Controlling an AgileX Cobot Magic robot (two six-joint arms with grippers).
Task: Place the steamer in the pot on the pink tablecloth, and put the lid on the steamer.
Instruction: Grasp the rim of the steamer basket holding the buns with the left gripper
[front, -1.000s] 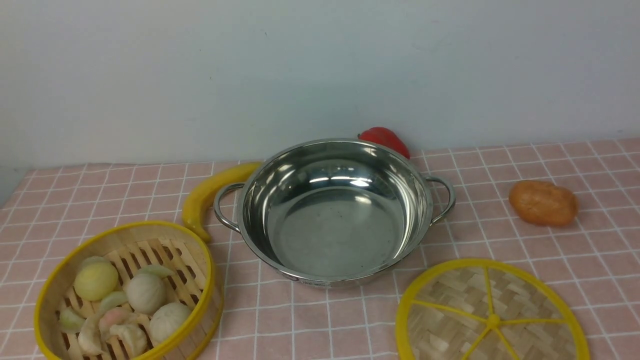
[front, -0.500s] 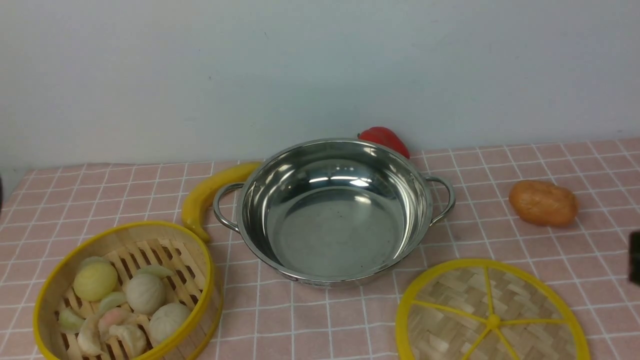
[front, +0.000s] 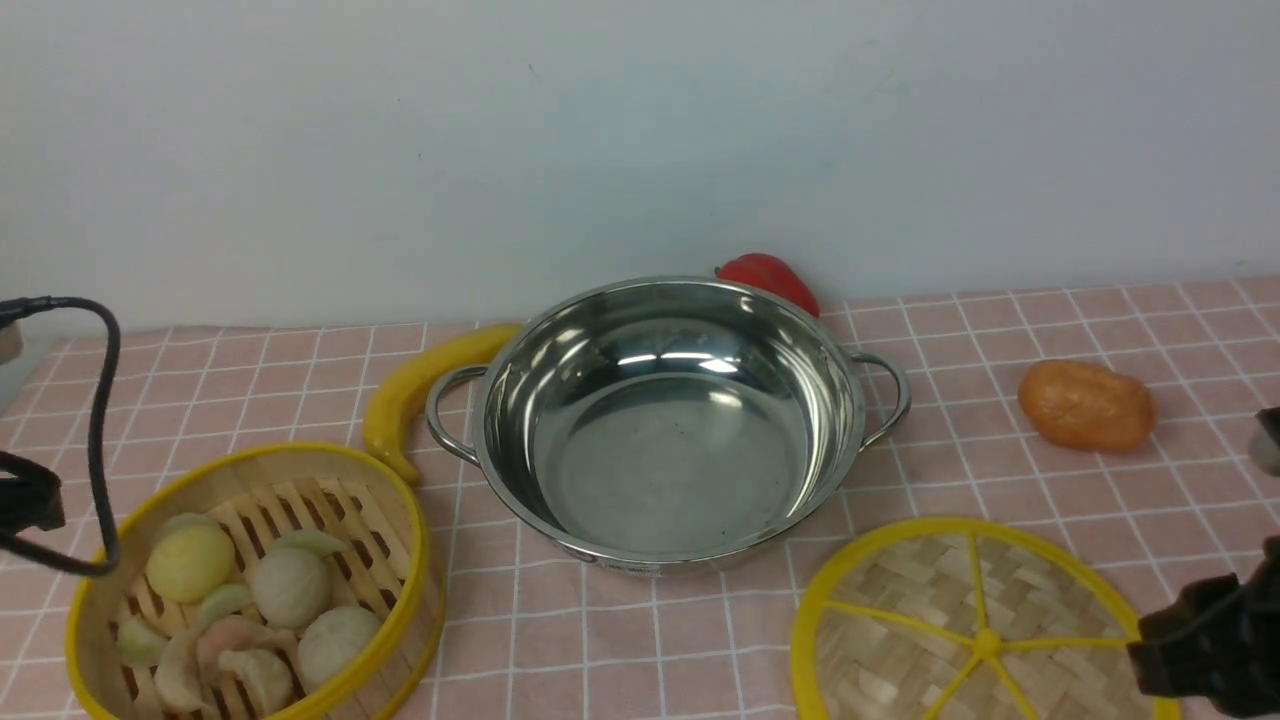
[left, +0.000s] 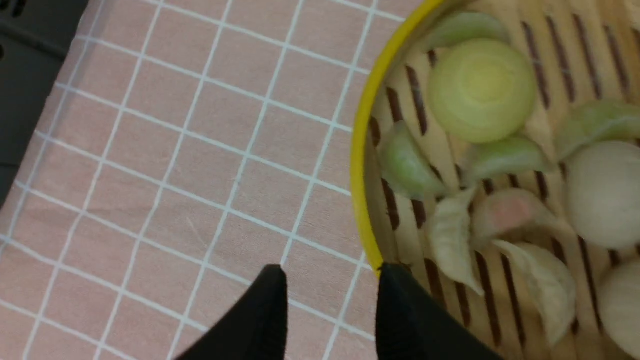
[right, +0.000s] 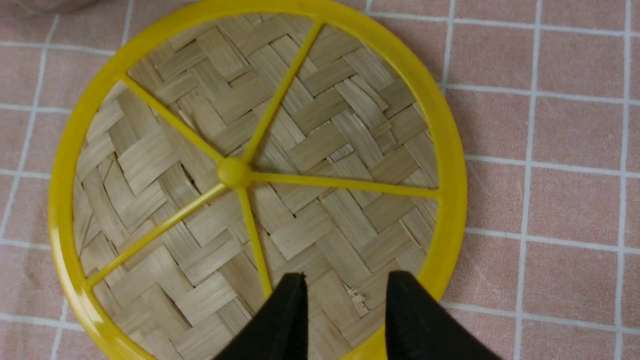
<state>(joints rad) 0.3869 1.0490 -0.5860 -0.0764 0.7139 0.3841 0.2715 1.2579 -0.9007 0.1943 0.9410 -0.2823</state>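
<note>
The steamer (front: 250, 580), a bamboo basket with yellow rims holding pale buns and dumplings, stands on the pink tablecloth (front: 1000, 330) at the front left. The empty steel pot (front: 660, 420) stands in the middle. The lid (front: 970, 630), a woven disc with yellow spokes, lies flat at the front right. My left gripper (left: 330, 280) is open above the steamer's left rim (left: 361, 150), one finger over the cloth and one over the rim. My right gripper (right: 345, 285) is open and empty above the near edge of the lid (right: 250, 175). Both grippers hold nothing.
A yellow banana (front: 420, 385) lies against the pot's left handle. A red pepper (front: 770, 275) sits behind the pot by the wall. An orange potato (front: 1085, 405) lies to the right. A black cable (front: 95, 400) loops at the left edge.
Both arms have come into the front view: the left from the left edge beside the steamer, the right from the lower right corner over the lid. The objects have not moved.
</note>
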